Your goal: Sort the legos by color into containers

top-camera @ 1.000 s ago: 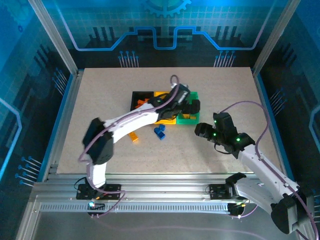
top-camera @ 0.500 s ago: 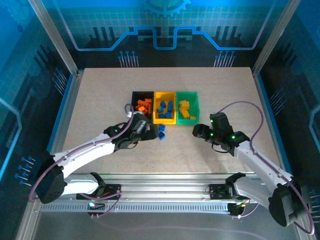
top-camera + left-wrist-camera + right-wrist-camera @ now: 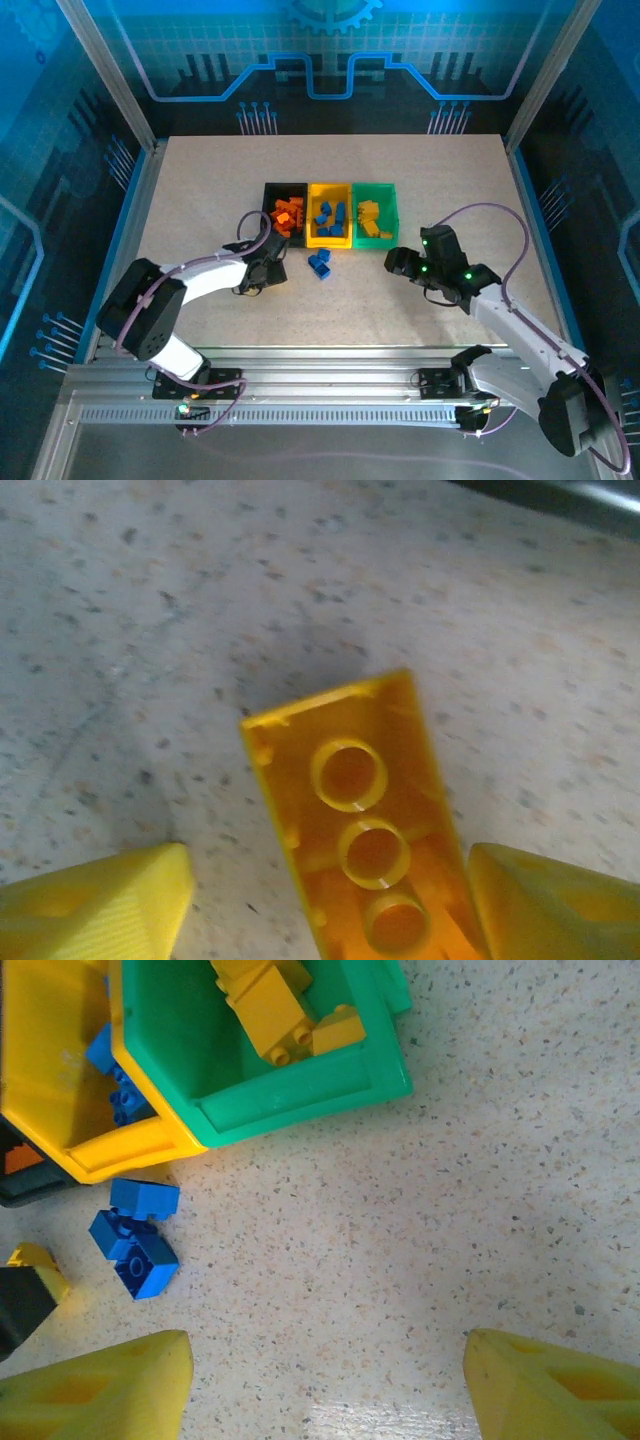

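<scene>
A yellow lego (image 3: 360, 820) lies studs-down on the table between the fingers of my left gripper (image 3: 330, 900). The right finger (image 3: 550, 905) is at the brick's edge, and the left finger (image 3: 100, 905) stands clear of it. From above, the left gripper (image 3: 271, 274) sits low on the table in front of the black container (image 3: 285, 187). The yellow container (image 3: 330, 243) holds blue legos and the green container (image 3: 376, 243) holds yellow ones. Three blue legos (image 3: 320, 263) lie loose on the table. My right gripper (image 3: 395, 262) hovers open over bare table.
In the right wrist view the loose blue legos (image 3: 135, 1240) lie in front of the yellow container (image 3: 130, 1150), with the green container (image 3: 300, 1110) beside it. Bare tabletop stretches right of and in front of the containers. Blue enclosure walls ring the table.
My left arm swung back from over the containers and dropped to the table left of the blue legos. Its jaws narrowed around the yellow lego. The right arm barely moved.
</scene>
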{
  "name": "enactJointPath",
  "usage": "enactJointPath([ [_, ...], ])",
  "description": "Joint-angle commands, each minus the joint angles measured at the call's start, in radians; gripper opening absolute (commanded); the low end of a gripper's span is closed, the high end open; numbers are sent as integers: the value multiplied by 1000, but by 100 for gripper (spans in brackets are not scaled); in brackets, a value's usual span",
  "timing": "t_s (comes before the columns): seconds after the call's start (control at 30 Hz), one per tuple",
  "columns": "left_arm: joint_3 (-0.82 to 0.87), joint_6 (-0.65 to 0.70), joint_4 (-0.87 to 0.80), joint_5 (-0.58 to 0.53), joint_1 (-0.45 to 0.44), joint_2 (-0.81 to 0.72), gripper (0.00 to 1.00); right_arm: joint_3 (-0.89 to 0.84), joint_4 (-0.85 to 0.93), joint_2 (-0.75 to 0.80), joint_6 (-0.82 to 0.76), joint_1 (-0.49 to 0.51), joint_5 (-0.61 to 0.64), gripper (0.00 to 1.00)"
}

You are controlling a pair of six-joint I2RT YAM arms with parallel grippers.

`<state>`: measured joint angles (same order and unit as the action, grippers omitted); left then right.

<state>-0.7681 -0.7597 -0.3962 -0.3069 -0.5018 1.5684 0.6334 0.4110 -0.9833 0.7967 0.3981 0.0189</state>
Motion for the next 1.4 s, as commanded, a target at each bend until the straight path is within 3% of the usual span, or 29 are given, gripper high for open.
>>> enactJointPath([
  [0.0,-41,13,53,-22,17,58,68,-1,28,30,-2,-6,15,73],
  [0.17,-54,23,60,-20,19,84,57,-2,37,41,-4,-7,24,74],
  [0.37,-82,67,51,-58,34,99,59,-5,22,30,-1,-7,14,74],
  [0.67,-108,95,34,-44,36,71,29,-6,35,47,-5,-7,20,74],
  [0.77,-105,97,13,-18,1,-21,27,-6,39,55,-3,-7,21,74],
  [0.93,-207,106,-54,-25,-148,-103,28,-12,26,54,3,-8,25,74],
  [1.13,-451,120,-50,15,-279,41,28,-16,27,37,3,-10,26,74],
  [1.37,-798,164,-58,70,-306,332,28,-25,47,40,1,-12,30,73],
])
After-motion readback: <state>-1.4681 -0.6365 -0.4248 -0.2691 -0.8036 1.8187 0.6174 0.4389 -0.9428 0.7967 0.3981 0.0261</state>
